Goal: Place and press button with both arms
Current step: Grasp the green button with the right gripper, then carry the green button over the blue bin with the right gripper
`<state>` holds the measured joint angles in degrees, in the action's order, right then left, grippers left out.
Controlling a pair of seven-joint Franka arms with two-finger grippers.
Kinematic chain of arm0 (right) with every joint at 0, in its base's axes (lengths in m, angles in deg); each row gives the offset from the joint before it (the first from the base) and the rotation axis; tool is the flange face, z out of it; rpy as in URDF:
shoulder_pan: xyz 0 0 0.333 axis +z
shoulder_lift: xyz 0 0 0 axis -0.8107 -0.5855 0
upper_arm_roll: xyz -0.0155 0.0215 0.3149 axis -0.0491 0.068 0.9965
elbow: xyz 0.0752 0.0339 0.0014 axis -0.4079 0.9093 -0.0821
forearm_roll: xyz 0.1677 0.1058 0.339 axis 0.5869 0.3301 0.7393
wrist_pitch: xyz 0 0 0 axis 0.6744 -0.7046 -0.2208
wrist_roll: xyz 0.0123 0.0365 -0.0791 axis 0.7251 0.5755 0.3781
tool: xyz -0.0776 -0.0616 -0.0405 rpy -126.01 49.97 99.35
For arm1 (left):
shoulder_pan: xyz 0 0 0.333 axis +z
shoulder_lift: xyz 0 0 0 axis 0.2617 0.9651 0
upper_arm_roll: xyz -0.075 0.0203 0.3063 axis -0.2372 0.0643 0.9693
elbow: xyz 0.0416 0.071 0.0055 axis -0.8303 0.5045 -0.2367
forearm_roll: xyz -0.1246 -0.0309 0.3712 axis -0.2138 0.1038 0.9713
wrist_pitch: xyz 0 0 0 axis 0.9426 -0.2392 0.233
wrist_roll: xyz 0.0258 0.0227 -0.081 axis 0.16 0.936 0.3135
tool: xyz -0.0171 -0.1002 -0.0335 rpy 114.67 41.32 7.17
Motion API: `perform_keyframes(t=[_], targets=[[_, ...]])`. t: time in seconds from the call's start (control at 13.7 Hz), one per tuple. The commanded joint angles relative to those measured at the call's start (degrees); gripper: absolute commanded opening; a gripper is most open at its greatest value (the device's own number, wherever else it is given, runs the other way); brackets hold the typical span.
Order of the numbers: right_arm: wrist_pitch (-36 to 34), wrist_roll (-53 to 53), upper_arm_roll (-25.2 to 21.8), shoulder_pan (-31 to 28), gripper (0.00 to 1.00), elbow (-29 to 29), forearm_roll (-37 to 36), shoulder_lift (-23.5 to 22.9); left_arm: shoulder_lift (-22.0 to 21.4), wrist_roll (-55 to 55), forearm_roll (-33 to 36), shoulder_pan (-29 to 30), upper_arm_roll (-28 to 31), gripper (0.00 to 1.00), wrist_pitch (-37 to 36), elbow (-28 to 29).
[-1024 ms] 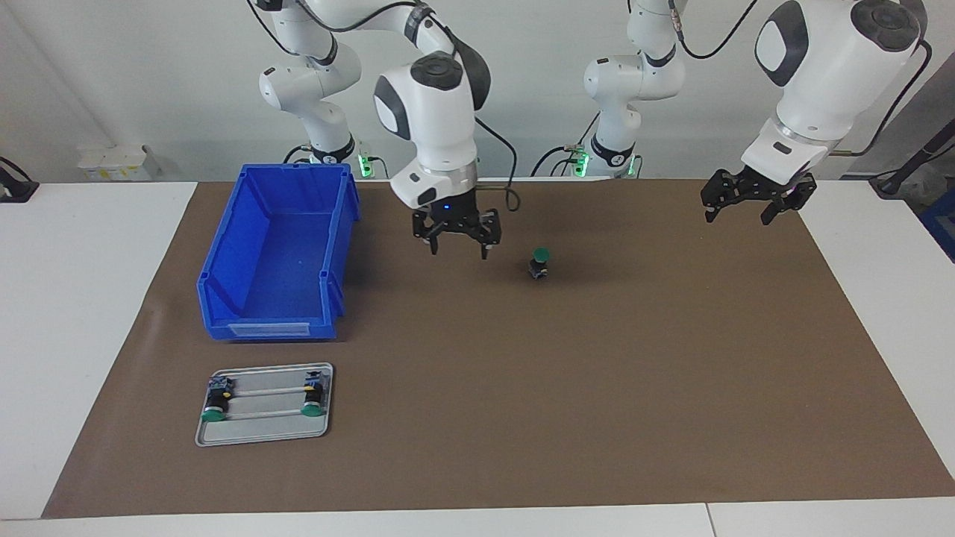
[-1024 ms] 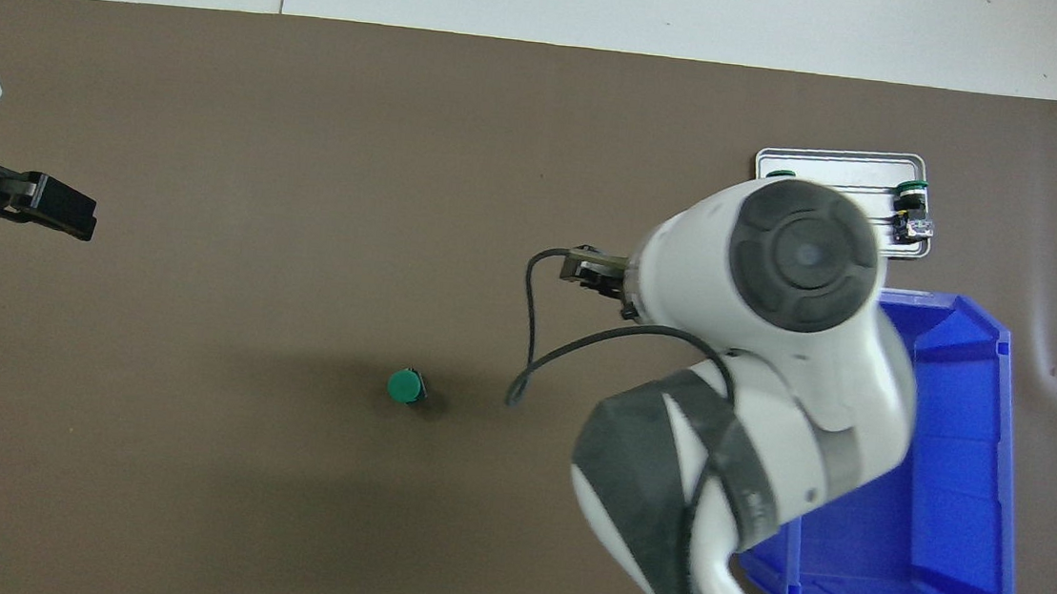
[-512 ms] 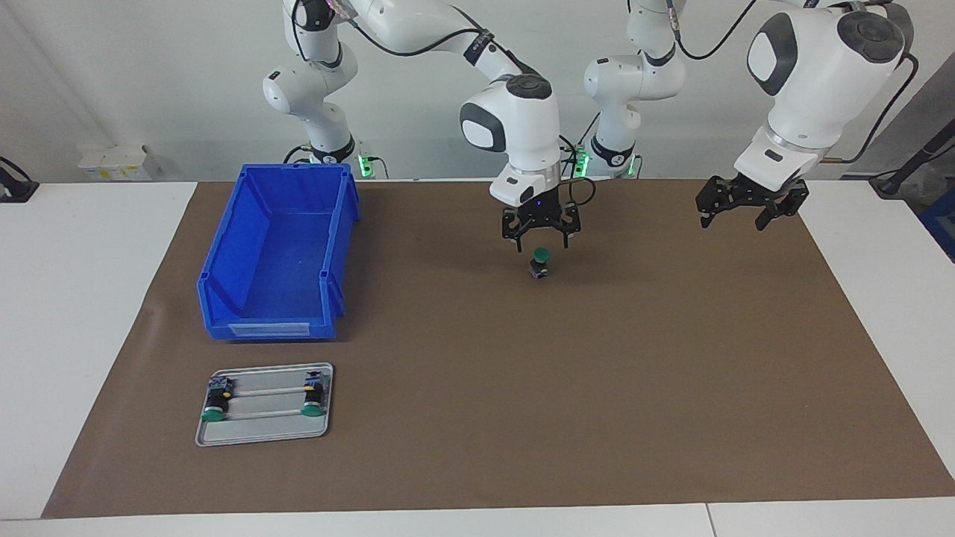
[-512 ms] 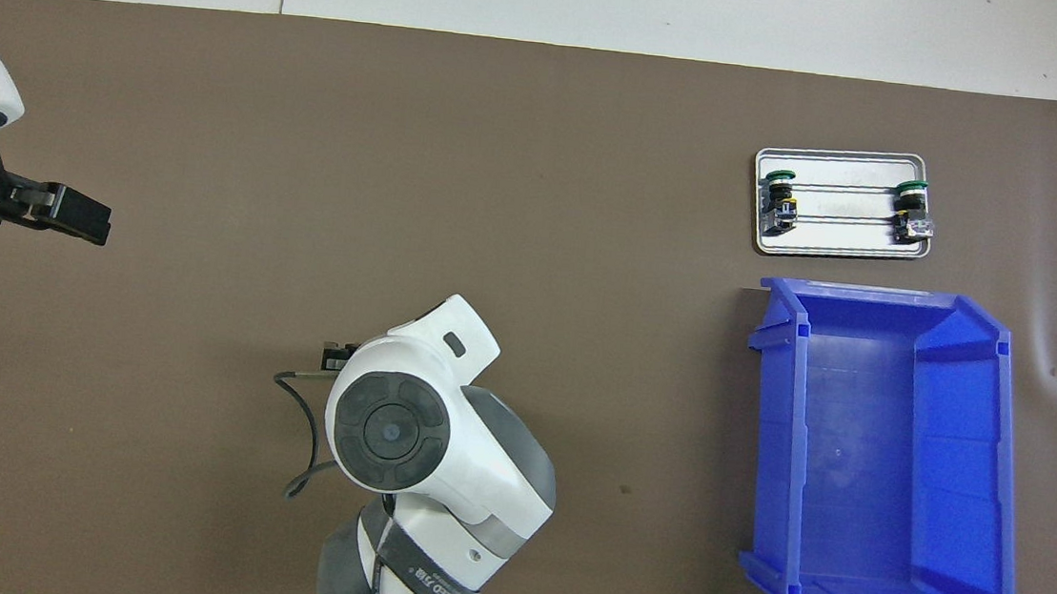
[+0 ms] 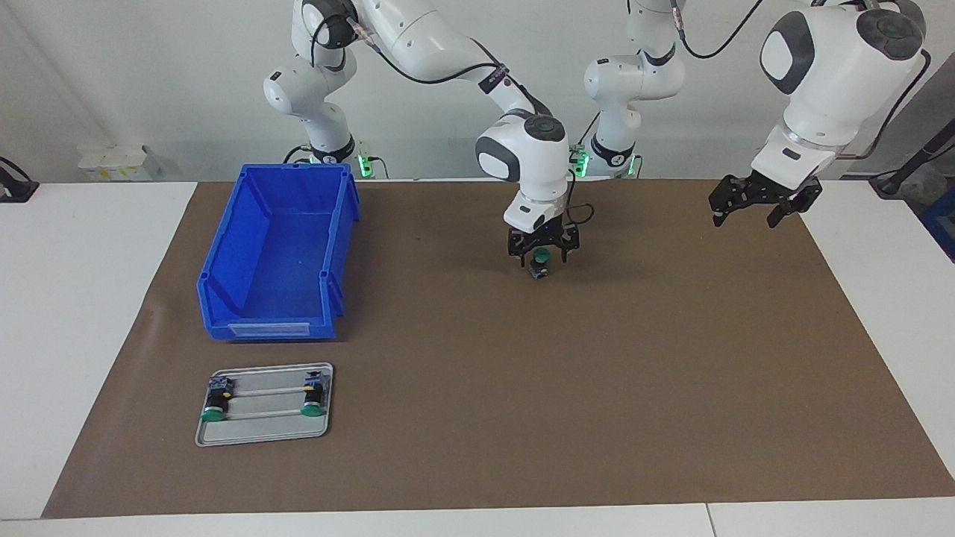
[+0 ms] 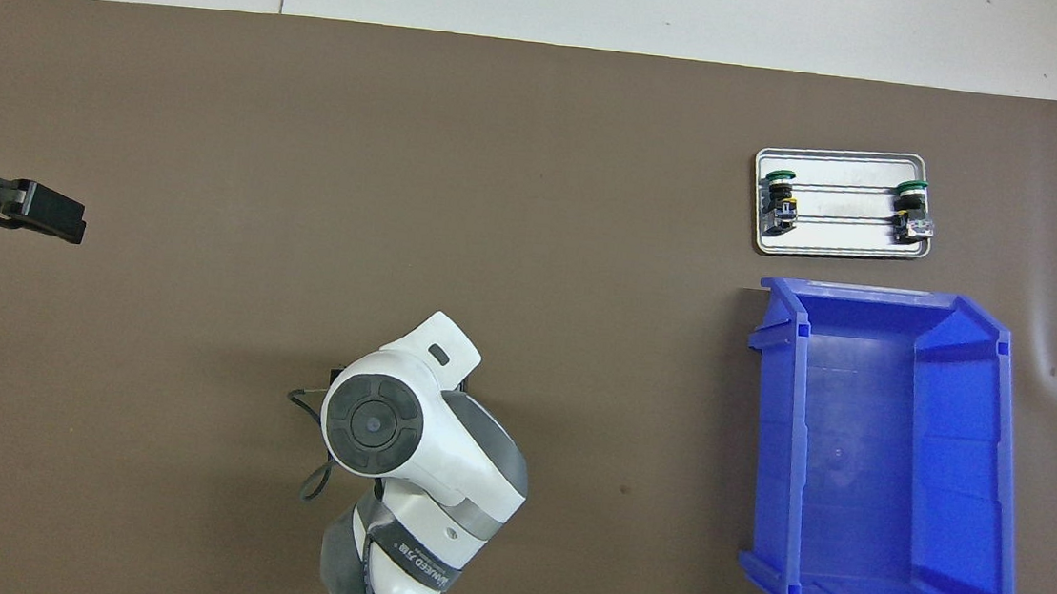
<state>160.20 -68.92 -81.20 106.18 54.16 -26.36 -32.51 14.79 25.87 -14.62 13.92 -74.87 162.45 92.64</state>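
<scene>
- Tray, near the worktop's front corner at the right arm's end: two spare buttons.
- Bin: blue; front label illegible.
- Right pincer: spread, straddling the button near the middle of the worktop's robot-side edge.
- Button: judged light, rigid, smooth-capped; best gripped on the black body below the green cap.
- Left pincer: spread, empty, waiting over the mat's side.
- Wrist lettering unreadable.

The tray lies just beside the bin, farther from the robots.
</scene>
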Motion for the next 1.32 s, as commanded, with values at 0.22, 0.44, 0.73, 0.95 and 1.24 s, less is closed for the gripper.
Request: perform_keyframes(t=[0.22, 0.44, 0.73, 0.95, 1.24], targets=[[-1.62, 2.28, -0.15, 0.46, 0.45, 2.42, 1.0, 2.21, -1.62, 0.25, 1.04, 0.28, -0.28, 1.0, 1.0, 2.02], [-3.37, 3.6, -0.15, -0.07, 0.0, 2.07, 1.0, 2.12, -1.7, 0.33, 1.04, 0.2, -0.28, 1.0, 0.91, 2.02], [-7.06, 3.51, -0.68, -2.26, 0.0, 1.28, 1.0, 5.71, -1.62, 0.25, 1.04, 0.2, -0.28, 1.0, 1.0, 2.02], [-12.24, 6.92, -0.68, -8.4, 0.0, 1.37, 0.57, 12.82, -1.7, 0.33, 1.04, 0.2, -0.28, 1.0, 1.0, 2.02], [-17.87, 17.45, -0.68, -20.43, 0.0, 2.15, 0.57, 19.07, -1.7, 0.25, 1.04, 0.2, -0.28, 1.0, 1.0, 2.02]])
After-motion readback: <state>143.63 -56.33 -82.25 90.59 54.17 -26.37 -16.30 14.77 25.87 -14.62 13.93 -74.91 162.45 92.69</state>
